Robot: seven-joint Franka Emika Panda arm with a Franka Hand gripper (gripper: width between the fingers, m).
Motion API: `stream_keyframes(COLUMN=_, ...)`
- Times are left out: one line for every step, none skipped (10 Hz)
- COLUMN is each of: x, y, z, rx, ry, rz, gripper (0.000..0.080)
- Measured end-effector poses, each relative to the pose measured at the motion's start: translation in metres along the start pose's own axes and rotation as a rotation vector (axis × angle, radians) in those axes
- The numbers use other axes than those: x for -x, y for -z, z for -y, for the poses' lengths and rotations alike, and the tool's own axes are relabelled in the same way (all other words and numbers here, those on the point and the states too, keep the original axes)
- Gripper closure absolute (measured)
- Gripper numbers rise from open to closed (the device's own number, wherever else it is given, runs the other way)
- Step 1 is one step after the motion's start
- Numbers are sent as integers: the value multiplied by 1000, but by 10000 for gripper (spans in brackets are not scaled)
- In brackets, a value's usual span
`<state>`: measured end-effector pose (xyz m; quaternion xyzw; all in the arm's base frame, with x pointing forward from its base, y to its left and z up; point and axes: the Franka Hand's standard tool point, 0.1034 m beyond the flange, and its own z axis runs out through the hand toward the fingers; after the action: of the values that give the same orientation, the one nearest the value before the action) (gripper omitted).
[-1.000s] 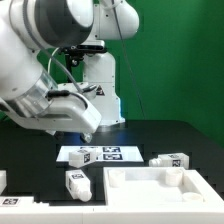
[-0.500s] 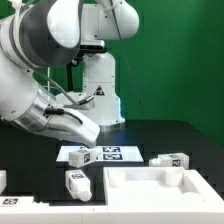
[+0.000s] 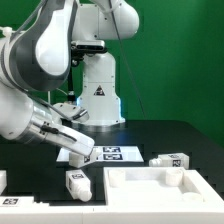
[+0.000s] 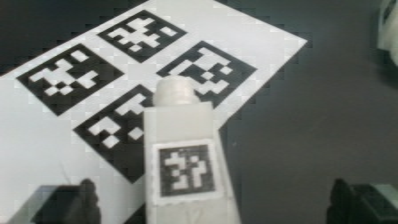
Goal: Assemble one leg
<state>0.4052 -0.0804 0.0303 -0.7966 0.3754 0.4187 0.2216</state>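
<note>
In the wrist view a leg [image 4: 183, 150] lies on the marker board [image 4: 71, 120], a white peg with one tag facing up and its narrower stub pointing away. My gripper [image 4: 217, 205] is open, with one dark finger [image 4: 71, 205] on each side of the leg and apart from it. In the exterior view the gripper [image 3: 82, 153] hangs low over the marker board [image 3: 115, 154] and partly hides that leg. Another leg [image 3: 78, 183] lies near the front edge and a third [image 3: 170, 160] towards the exterior view's right.
A large white rimmed panel [image 3: 160, 186] lies at the front, on the exterior view's right. The robot's white base [image 3: 98, 90] stands behind the marker board. A white part [image 3: 5, 181] shows at the exterior view's left edge.
The arm has swung down and the gripper has dropped from above the table to just over the leg on the marker board. The parts on the table have not moved.
</note>
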Motion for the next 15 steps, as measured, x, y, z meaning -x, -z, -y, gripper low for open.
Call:
stream_keyframes(x=-1, y=2, z=0, rx=-5, ry=3, rz=-59, gripper=151)
stream_keyframes(x=1, y=0, z=-1, rx=-6, ry=3, rz=-59, gripper=151)
stream_keyframes(x=0, y=0, z=-1, rx=-5, ry=1, rz=-59, gripper=151)
stream_keyframes(x=-1, y=-3, z=-2, rx=-5, ry=-2, rz=-58, gripper=151)
stream_keyframes(x=-2, y=-17, z=-8, rx=4, ry=-17, rz=-38, gripper=151)
stream_keyframes(x=-3, y=-26, z=-13, rx=10, ry=-35, rz=-16, gripper=151)
stream_keyframes(x=-4, y=-30, z=-16, rx=12, ry=-52, rz=7, gripper=151)
stream_keyframes(x=-4, y=-29, z=-15, rx=12, ry=-49, rz=4, gripper=160)
stream_keyframes(x=-4, y=-30, z=-15, rx=13, ry=-50, rz=5, gripper=160)
stream_keyframes(x=-4, y=-30, z=-15, rx=13, ry=-50, rz=5, gripper=330)
stream_keyframes(x=-4, y=-30, z=-16, rx=13, ry=-51, rz=5, gripper=507)
stream_keyframes(x=-4, y=-30, z=-16, rx=13, ry=-51, rz=5, gripper=507)
stream_keyframes(x=-4, y=-30, z=-15, rx=13, ry=-50, rz=5, gripper=517)
stream_keyframes(x=0, y=-27, z=-10, rx=15, ry=-50, rz=11, gripper=517)
stream_keyframes(x=16, y=-5, z=13, rx=9, ry=0, rz=-24, gripper=517)
